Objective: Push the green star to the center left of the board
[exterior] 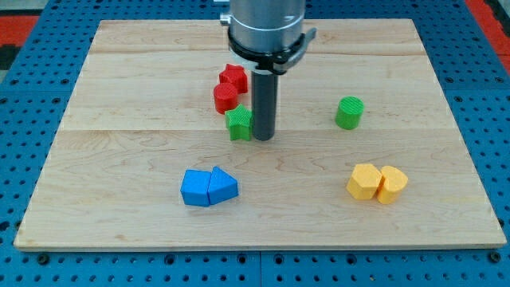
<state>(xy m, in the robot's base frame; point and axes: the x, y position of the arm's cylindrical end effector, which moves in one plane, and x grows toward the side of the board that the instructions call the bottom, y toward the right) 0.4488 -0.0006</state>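
**A grey arm with a dark rod**

The arm (pixel 265 20) is a wide cylinder of smooth grey metal. A black ring (pixel 267 49) with small side lugs closes its lower end. Below the ring comes a straight dark grey rod (pixel 263 100), ending in my tip (pixel 263 138).

Pale wooden board (pixel 446 96) with plank seams, blue perforated surface (pixel 24 88) around it, even lighting
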